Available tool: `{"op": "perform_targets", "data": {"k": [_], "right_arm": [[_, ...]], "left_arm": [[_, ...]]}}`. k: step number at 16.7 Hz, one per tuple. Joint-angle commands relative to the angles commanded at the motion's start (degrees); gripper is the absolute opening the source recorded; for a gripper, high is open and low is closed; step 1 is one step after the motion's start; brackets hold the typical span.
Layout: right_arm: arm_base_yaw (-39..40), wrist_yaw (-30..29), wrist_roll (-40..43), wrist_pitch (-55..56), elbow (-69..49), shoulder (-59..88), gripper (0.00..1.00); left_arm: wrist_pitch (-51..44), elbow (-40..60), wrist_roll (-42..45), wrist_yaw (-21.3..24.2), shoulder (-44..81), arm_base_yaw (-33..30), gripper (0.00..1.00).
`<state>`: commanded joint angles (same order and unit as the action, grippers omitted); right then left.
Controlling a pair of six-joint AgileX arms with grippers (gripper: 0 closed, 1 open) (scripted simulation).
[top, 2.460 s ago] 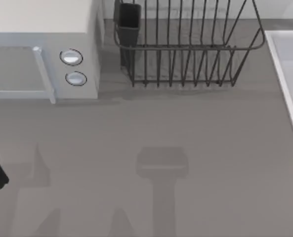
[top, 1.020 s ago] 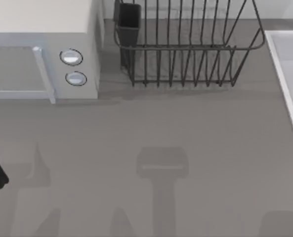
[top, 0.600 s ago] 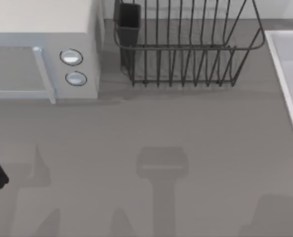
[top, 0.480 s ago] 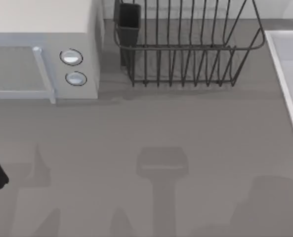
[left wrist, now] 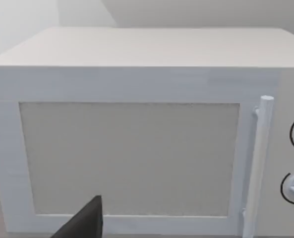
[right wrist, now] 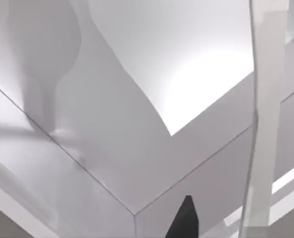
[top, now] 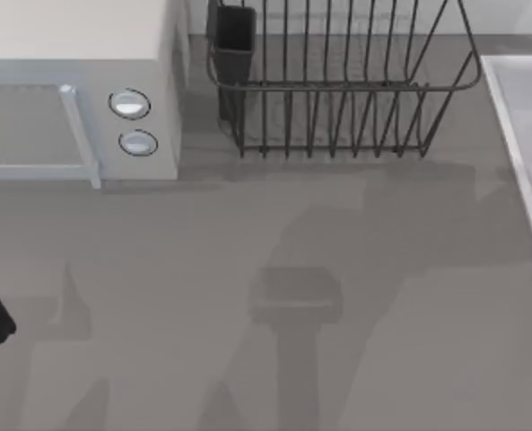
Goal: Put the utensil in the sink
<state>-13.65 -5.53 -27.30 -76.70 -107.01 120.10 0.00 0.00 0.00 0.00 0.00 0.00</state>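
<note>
Right arm's gripper (right wrist: 185,220), grip state unclear, is hovering over the large pale grey-white rectangular sink (right wrist: 151,74) at the desk's three o'clock; the long pale utensil (right wrist: 263,119) deserves a low, centred release.

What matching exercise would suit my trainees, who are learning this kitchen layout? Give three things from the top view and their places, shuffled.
Things:
1. microwave
2. dish rack
3. sink

Places in the top view:
A. right edge of the table
B. far left corner
C. far side, near the middle

Pairs: 1-B, 2-C, 3-A
</note>
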Motion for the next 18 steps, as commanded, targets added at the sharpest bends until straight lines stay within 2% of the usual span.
{"op": "perform_targets", "data": {"k": [4,8,15,18], "right_arm": [[5.2,-2.1,-4.9,-2.4,-18.2,13.5,0.00],[8.4,-3.5,-7.9,-3.1,-27.4,21.1,0.00],[8.6,-3.5,-8.2,-2.9,-27.9,21.7,0.00],[8.4,-3.5,-7.9,0.8,-24.1,21.7,0.00]], "left_arm": [[0.0,0.0,0.0,0.0,0.0,0.0,1.00],[0.0,0.0,0.0,0.0,0.0,0.0,1.00],[0.0,0.0,0.0,0.0,0.0,0.0,1.00],[0.0,0.0,0.0,0.0,0.0,0.0,1.00]]}}
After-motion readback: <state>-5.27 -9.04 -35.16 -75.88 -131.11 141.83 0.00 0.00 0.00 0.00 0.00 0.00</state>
